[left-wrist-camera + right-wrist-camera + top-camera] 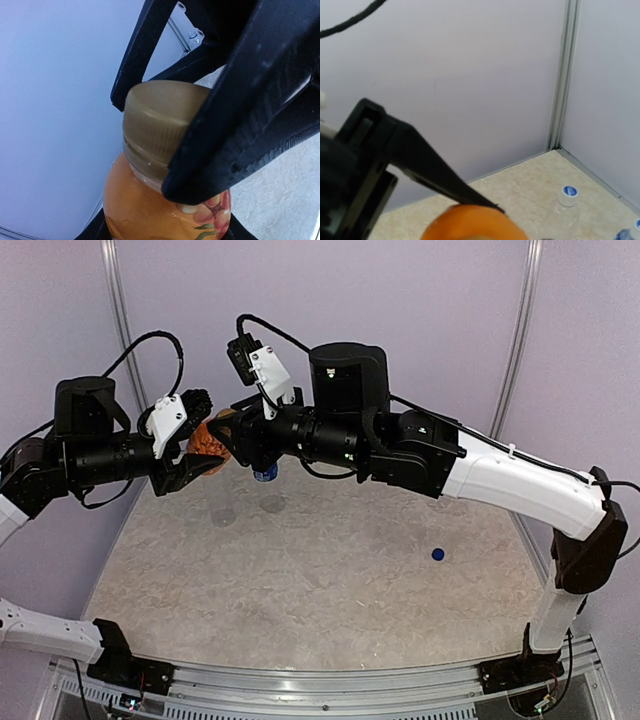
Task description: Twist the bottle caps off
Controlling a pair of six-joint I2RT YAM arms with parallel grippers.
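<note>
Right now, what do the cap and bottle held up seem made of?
The cap looks like matte brownish moulded plastic, with a stepped band at its base. The bottle is probably clear glossy plastic, orange contents showing through, printed flower label.

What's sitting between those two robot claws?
An orange bottle: left gripper holds its body, right gripper pinches its brownish cap. The left wrist view shows it best.

The bottle cap (155, 120) is moulded in matt orange-brown plastic, the bottle (135, 200) in glossy clear plastic. The surface (280, 200) is finished matt and speckled.
</note>
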